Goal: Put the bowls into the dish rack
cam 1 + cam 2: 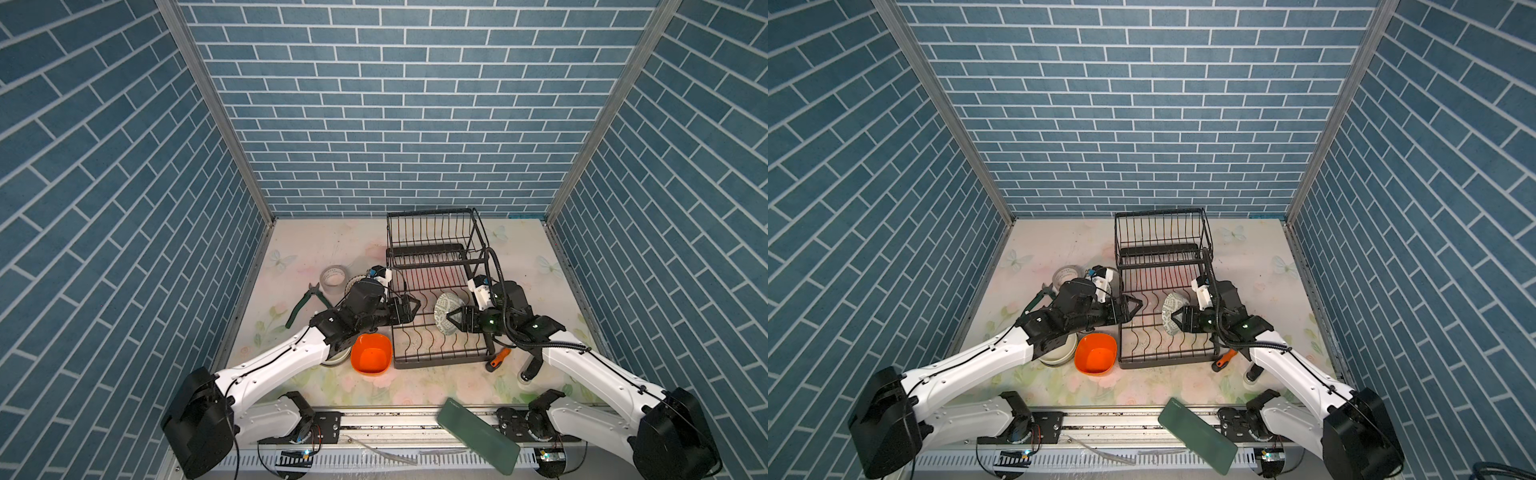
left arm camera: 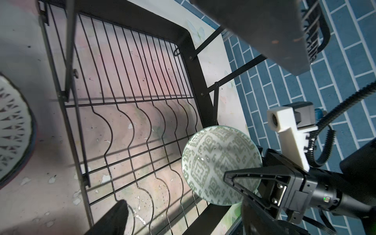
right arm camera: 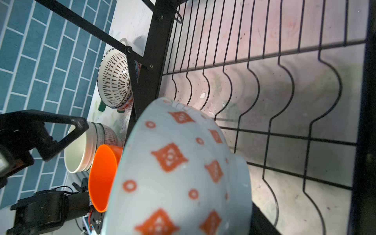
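Clamping the patterned bowl (image 2: 211, 158) by its rim, the right fingers (image 2: 264, 171) are holding it on edge over the lower tier of the dish rack (image 1: 440, 364), while the left fingers (image 3: 78, 123) are gaping wide and empty nearby.

A patterned bowl (image 1: 445, 311) tilts on edge over the black dish rack (image 1: 428, 250).

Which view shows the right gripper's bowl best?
Left wrist: the bowl nearly whole, green-patterned inside, right gripper at its rim. Right wrist: only its orange-diamond outside, cropped. Both top views: small, on edge over the dish rack.
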Tool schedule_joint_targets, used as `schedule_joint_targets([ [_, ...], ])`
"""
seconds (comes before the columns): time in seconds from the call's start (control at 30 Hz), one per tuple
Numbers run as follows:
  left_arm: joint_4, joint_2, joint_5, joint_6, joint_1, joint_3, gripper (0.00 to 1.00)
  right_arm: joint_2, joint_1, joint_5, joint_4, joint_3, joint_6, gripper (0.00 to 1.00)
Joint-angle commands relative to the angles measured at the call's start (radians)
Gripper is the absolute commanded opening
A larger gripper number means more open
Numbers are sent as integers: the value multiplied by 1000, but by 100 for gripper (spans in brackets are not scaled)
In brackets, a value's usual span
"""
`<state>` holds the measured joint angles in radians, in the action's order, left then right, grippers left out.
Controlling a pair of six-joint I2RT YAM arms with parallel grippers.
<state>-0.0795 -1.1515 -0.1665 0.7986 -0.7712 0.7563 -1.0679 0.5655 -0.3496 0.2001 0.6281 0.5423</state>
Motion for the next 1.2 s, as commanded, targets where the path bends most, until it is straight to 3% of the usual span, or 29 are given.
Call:
schedule_joint_targets([
  [0.0,-124,64,99,-65,-5,-5,94,-9,24,118,73,93,-130,32],
  [0.3,-366,253,340,-130,1,1,100,-108,126,354,174,233,-306,34],
  [0.47,-440,340,418,-134,12,-19,100,-180,193,496,182,285,-398,34],
  [0.7,-479,388,373,-138,80,-49,100,-253,268,725,127,316,-542,34],
  [0.93,-451,435,300,-131,161,-97,100,-313,320,883,44,334,-699,34],
  [1.17,-463,429,282,-152,185,-86,100,-388,339,1014,-73,325,-819,34],
])
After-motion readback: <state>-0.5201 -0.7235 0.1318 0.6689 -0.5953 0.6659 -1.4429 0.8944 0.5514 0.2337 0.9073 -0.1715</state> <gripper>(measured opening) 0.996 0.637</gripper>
